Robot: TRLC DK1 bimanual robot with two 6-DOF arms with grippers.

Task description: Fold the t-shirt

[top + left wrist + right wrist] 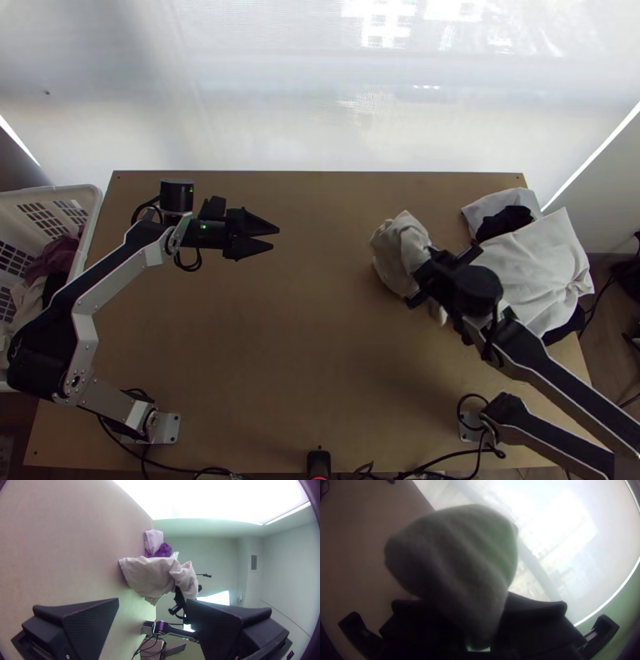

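Fingers of the right gripper (422, 280) grip the shirt (398, 246), bunched near the pile (532, 268) on the table (304, 344); those of the left gripper (276, 238) stand wide apart, holding nothing. The step now is probably to lay it on the pile: carry it to the right with the right gripper alone, then lower it there. Collar and sleeves can't be picked out in the bunch, and whether its lowest part touches the table is unclear.
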